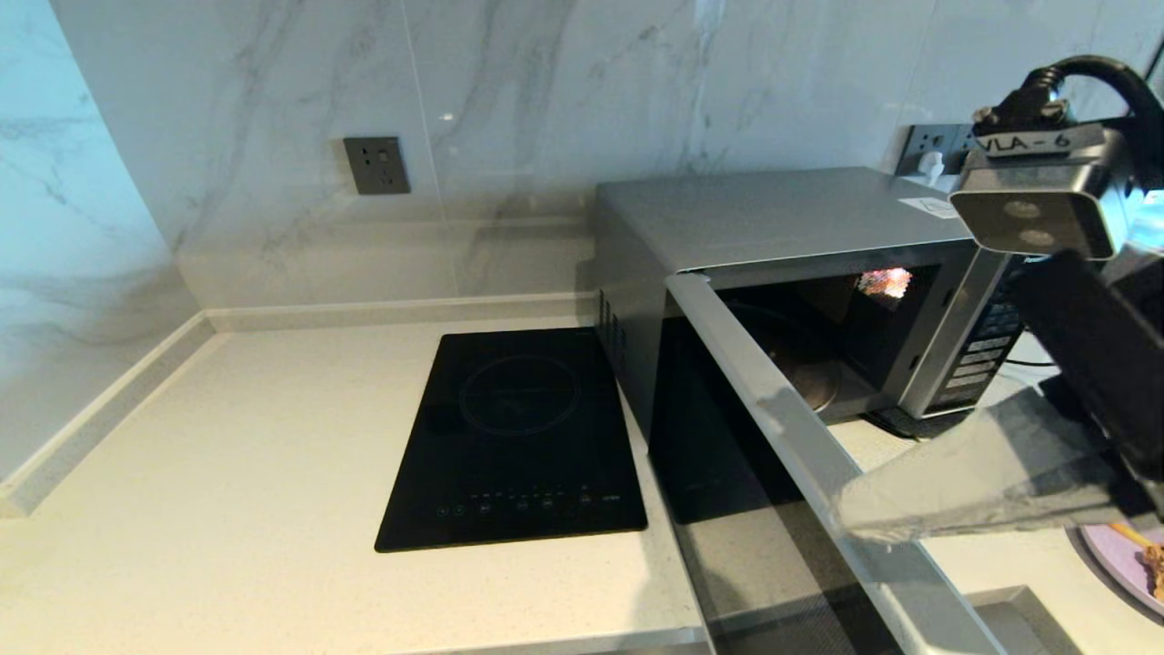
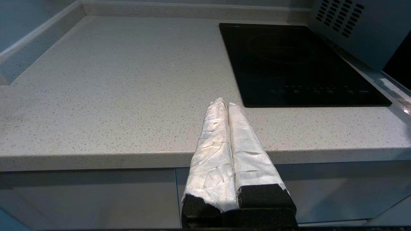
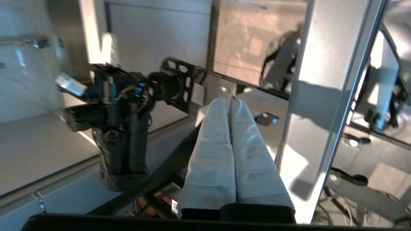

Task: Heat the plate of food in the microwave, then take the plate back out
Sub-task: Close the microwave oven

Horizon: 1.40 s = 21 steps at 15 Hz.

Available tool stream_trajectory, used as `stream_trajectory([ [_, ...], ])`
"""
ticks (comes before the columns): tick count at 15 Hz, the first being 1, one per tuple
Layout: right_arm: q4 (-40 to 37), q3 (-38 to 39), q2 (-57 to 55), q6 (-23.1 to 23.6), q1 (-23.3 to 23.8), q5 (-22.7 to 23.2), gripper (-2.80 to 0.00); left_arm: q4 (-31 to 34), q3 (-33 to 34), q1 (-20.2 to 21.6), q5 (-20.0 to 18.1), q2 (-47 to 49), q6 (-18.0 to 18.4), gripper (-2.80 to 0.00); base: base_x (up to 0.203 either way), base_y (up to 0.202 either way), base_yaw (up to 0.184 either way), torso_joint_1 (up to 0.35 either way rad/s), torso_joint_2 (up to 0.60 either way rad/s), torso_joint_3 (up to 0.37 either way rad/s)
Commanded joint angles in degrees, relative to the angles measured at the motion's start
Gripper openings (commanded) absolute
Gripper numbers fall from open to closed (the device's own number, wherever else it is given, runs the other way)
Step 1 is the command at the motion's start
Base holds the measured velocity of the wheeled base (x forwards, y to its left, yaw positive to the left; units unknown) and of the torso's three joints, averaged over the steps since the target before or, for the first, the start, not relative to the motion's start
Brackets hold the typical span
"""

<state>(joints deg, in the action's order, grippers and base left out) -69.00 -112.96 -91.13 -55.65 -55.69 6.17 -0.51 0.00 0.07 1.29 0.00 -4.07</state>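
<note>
Lilac-purple plate of food (image 1: 1128, 562) waits on the desk (image 1: 227, 473); silver-grey microwave (image 1: 773, 218) stands open; right pincer (image 3: 230, 102), shut and empty, must open to grasp it.

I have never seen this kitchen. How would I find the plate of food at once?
Find the big silver microwave on the pale counter; its door swings open toward the viewer. The plate of food lies right of that door, at the head view's lower right edge. It is the only lilac thing, with orange-yellow sticks; the black hob lies left of the microwave.
</note>
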Motion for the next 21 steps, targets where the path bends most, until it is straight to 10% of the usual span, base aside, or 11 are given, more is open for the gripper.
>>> stream_trajectory([
  [1,-2.4,0.3,-1.8,-0.4,-0.7,0.2,-2.8,0.0,0.0,0.0,0.0,0.1,-0.1,-2.8,0.0,0.0,0.0,0.0,0.0,0.0],
  [9,-3.5,5.9,-1.7,-0.8,-0.7,-0.3,-2.8,0.0,0.0,0.0,0.0,0.1,-0.1,-2.8,0.0,0.0,0.0,0.0,0.0,0.0],
  [21,-3.7,15.2,4.8,-4.1,6.2,-12.7,-2.8,0.0,0.0,0.0,0.0,0.1,-0.1,-2.8,0.0,0.0,0.0,0.0,0.0,0.0],
])
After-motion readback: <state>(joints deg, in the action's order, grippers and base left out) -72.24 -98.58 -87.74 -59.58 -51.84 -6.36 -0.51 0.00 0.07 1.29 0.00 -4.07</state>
